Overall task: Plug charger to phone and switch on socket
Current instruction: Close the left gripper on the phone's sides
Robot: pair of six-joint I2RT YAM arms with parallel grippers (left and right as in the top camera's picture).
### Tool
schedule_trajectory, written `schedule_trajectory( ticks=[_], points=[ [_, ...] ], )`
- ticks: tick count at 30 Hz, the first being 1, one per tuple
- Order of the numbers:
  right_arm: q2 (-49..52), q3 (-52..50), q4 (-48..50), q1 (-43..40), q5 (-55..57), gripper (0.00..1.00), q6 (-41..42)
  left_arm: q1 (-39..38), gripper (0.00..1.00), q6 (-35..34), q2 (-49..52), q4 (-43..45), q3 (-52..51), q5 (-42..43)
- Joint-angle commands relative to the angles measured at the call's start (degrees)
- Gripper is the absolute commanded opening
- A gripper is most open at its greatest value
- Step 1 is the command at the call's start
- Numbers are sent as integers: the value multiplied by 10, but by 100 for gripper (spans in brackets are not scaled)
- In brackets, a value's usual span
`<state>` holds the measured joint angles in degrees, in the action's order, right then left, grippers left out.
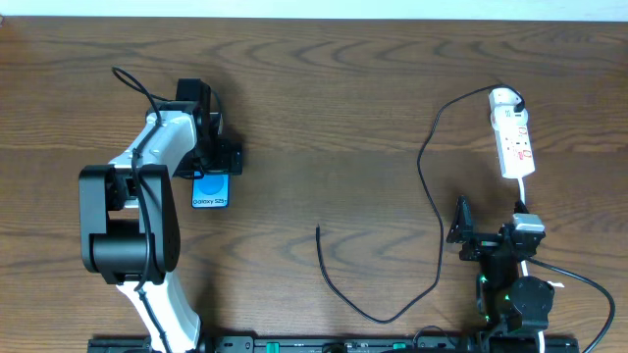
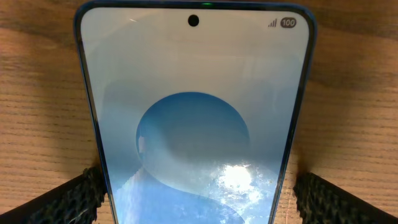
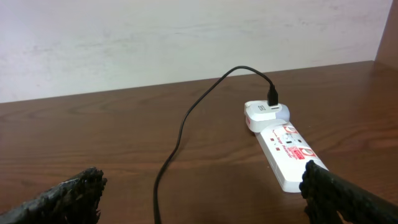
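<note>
The phone (image 1: 210, 192) lies flat on the wooden table, blue screen up, and fills the left wrist view (image 2: 193, 118). My left gripper (image 1: 210, 162) (image 2: 199, 190) is open, with one finger on each side of the phone's middle; the left finger is close against its edge and the right finger stands apart. The socket (image 1: 512, 132) (image 3: 284, 148) is a white strip at the far right. The charger (image 1: 432, 196) (image 3: 180, 134) is plugged into a white adapter at the strip's far end, and its loose tip (image 1: 317, 229) lies mid-table. My right gripper (image 1: 461, 233) (image 3: 202, 190) is open and empty, short of the strip.
The strip's thick white cord (image 1: 526, 196) runs toward my right arm's base. A pale wall (image 3: 186, 37) rises behind the table's far edge. The charger's cable loops across the table between the two arms.
</note>
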<state>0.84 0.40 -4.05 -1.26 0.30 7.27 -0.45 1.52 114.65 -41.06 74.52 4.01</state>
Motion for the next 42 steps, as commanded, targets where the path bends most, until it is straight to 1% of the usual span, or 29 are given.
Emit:
schedule_trajectory(
  ticks=[1, 8, 11, 15, 26, 31, 42],
  points=[
    [-2, -1, -2, 6, 6, 99, 9, 0, 99, 4, 14, -5, -22, 13],
    [-2, -1, -2, 6, 7, 99, 8, 0, 98, 4, 14, -4, -22, 13],
    [-2, -1, -2, 6, 6, 99, 9, 0, 94, 4, 14, -4, -22, 13],
    [-2, -1, -2, 6, 7, 99, 9, 0, 91, 4, 14, -4, -22, 13],
    [-2, -1, -2, 6, 7, 99, 9, 0, 88, 4, 14, -4, -22, 13],
    [-2, -1, -2, 6, 7, 99, 9, 0, 84, 4, 14, -4, -22, 13],
    [-2, -1, -2, 6, 7, 99, 9, 0, 84, 4, 14, -9, -22, 13]
  ],
)
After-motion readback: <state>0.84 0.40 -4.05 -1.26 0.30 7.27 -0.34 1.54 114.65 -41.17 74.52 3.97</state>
